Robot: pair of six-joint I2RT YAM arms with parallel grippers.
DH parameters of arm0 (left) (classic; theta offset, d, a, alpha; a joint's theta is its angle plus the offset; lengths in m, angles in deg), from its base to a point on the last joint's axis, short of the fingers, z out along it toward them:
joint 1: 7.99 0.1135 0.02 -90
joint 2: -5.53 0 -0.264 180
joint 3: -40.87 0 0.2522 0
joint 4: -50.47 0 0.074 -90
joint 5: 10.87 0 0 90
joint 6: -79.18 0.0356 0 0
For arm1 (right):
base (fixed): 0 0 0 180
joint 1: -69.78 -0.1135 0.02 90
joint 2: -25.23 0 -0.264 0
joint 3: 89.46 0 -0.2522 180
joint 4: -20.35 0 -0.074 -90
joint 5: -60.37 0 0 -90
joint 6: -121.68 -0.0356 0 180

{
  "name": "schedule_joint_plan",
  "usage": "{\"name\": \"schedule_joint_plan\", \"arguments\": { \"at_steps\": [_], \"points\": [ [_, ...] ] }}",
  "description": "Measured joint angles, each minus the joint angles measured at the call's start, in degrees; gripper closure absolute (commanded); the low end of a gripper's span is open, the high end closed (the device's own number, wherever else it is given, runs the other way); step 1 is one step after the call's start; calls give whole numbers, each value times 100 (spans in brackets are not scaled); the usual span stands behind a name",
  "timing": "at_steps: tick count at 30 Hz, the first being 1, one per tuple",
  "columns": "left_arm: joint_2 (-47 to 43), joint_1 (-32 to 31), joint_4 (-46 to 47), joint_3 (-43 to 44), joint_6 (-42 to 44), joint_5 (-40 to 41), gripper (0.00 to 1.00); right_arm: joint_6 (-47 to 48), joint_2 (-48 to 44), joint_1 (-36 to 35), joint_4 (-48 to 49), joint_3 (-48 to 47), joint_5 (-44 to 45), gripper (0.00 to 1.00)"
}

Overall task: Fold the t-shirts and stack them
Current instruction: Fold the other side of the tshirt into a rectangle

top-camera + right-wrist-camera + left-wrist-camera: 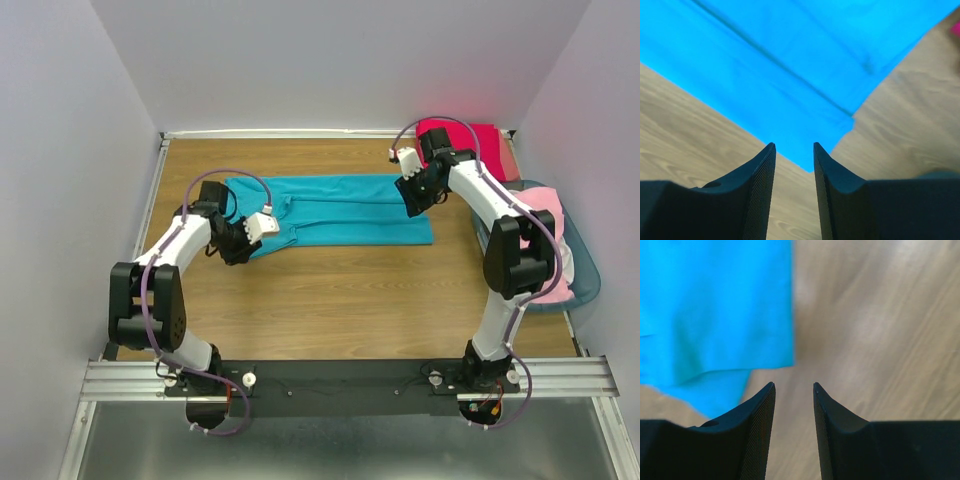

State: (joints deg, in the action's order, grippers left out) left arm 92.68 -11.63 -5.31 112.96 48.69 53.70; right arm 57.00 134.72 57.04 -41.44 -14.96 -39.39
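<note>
Here, the left gripper (794,386) shows two dark ribbed fingers (757,435) set a narrow gap apart, with nothing between them but bare wood. Just beyond their tips, to the left, lie a straight edge and a corner of the teal t-shirt (715,305). The right gripper (794,146) looks the same: its fingers (757,195) are narrowly parted and empty, and they point at a corner of the same shirt, whose cloth shows long lengthwise creases.

From above, the teal shirt lies flat as a long band across the middle of the wooden table (330,300), already narrowed lengthwise. The left gripper is at its left end and the right gripper at its right end, both close to the cloth. At the far right corner of the table rests a crimson-pink t-shirt (462,135), which appears folded. Nearer, along the right edge, a blue-tinted basket (588,285) holds light pink shirts (558,235).

The step in hand seems to be the next fold of the teal band, end over end. To do it well, each gripper should probably pinch through all layers at its corner, not just the top one, so the band does not come apart. The cloth should be lifted evenly and carried over with the long edges aligned, then laid down without dragging, since soft cloth bunches easily. A grip too near the edge could slip off.
</note>
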Motion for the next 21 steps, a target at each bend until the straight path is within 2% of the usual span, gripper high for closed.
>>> {"name": "schedule_joint_plan", "arguments": {
  "at_steps": [4, 13, 17, 18, 20, 21],
  "points": [
    [9, -273, 146, -393, -227, 42, 55, -184, 0, -2, -94, 216, -188, 58],
    [466, -476, 861, -479, -540, 409, 56, -280, -2, 0, -153, 299, -245, 58],
    [680, -514, 1071, -428, -577, 614, 69, -280, -2, 0, -157, 345, -245, 59],
    [697, -514, 1104, -417, -586, 643, 77, -280, -4, 0, -160, 358, -245, 59],
    [726, -531, 1126, -389, -551, 691, 85, -280, -4, 0, -164, 380, -245, 59],
    [743, -540, 1143, -376, -540, 717, 92, -278, -4, 0, -162, 385, -245, 59]
  ]
}}
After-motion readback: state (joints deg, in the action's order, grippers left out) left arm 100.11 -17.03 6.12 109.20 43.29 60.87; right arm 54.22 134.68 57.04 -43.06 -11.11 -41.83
